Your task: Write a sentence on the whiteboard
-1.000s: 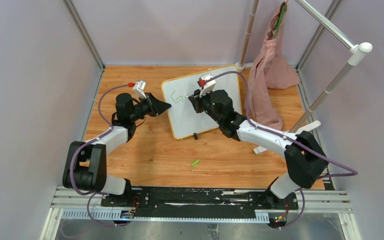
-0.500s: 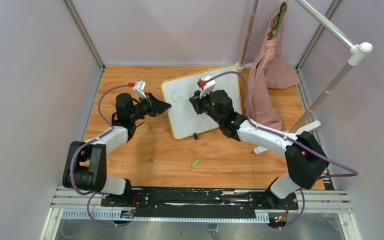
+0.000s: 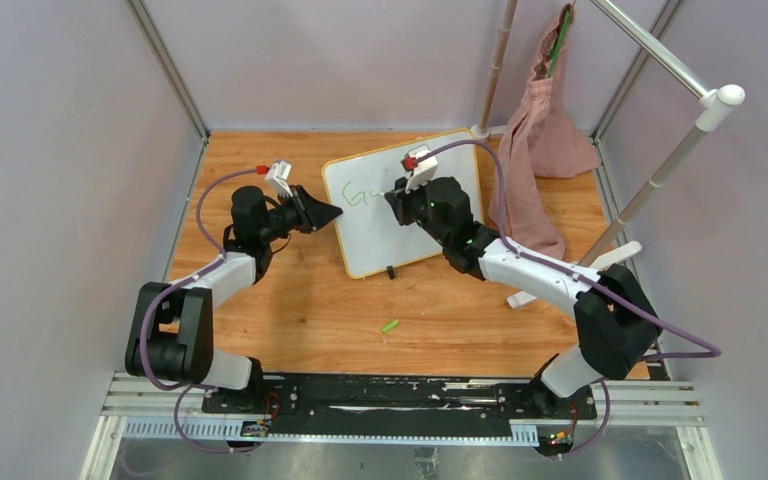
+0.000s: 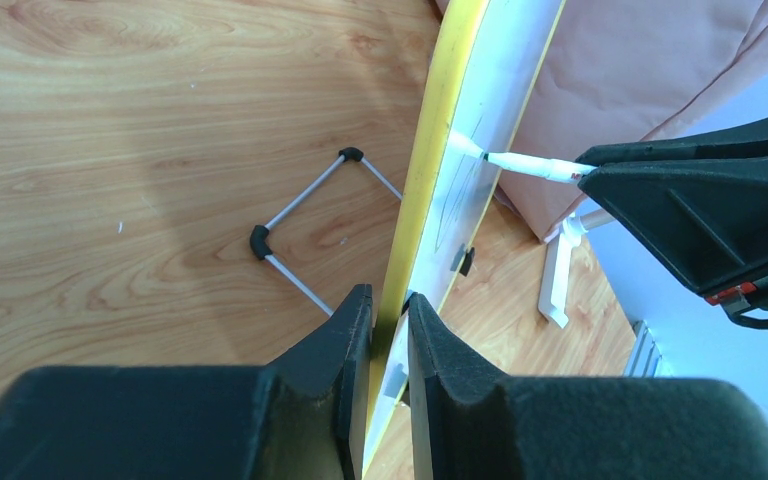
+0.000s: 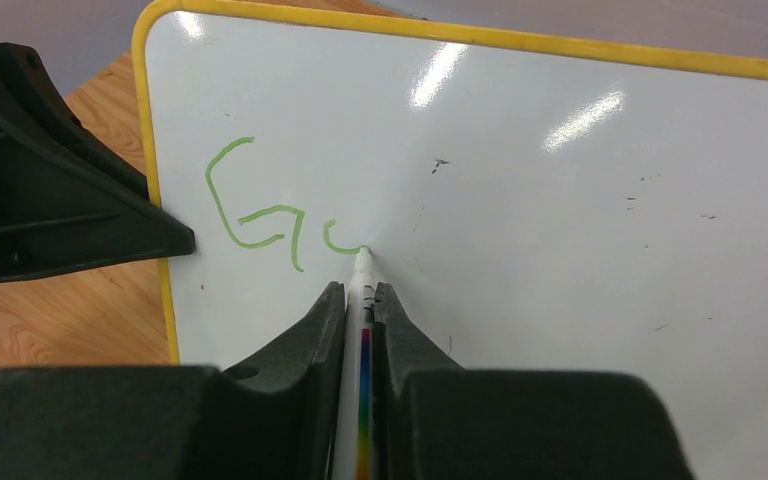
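Right wrist view: right gripper [image 5: 358, 296] clamped on a white marker [image 5: 362, 275], its tip touching the whiteboard [image 5: 560, 220] just beside green strokes [image 5: 255, 215].
Left gripper [image 4: 388, 308]: jaws pinch the board's yellow left edge.
Whiteboard: propped at a tilt on the wooden table [image 3: 290, 300], far middle, between both grippers.
Small green piece [image 3: 390, 326]: lies on the table, nearer the bases.

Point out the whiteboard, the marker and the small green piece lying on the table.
whiteboard [image 3: 368, 235]: top view, bare white face below the writing.
marker [image 5: 364, 370]: right wrist view, striped barrel between the fingers.
green piece [image 3: 390, 326]: top view, its middle.
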You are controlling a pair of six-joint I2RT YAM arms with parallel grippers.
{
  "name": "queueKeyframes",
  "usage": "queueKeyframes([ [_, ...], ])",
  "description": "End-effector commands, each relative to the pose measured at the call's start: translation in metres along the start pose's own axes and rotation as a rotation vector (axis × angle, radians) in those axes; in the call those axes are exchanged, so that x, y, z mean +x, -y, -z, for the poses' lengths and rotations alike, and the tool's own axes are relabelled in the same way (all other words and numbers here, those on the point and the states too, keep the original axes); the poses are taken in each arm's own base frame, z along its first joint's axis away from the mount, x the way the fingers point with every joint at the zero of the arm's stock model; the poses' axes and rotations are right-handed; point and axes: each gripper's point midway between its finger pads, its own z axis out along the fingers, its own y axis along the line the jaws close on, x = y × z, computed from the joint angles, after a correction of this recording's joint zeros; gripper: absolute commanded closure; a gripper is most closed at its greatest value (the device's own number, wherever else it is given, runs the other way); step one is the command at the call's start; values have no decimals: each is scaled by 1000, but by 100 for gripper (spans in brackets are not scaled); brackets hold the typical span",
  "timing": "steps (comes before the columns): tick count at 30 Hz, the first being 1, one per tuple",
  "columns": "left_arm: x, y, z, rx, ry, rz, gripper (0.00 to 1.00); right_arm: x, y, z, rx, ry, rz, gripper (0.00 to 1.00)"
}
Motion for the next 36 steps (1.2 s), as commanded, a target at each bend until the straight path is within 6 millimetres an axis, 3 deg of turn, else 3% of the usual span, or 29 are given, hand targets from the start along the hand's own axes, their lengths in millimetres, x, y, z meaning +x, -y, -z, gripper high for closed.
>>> queueKeyframes([
  [1, -15, 10, 1, 30, 37, -44, 100, -12, 11, -4, 33, 13, -9, 100],
  [36, -15, 11, 1, 37, 37, -42, 100, -17, -25, -10, -108, 31, -19, 100],
])
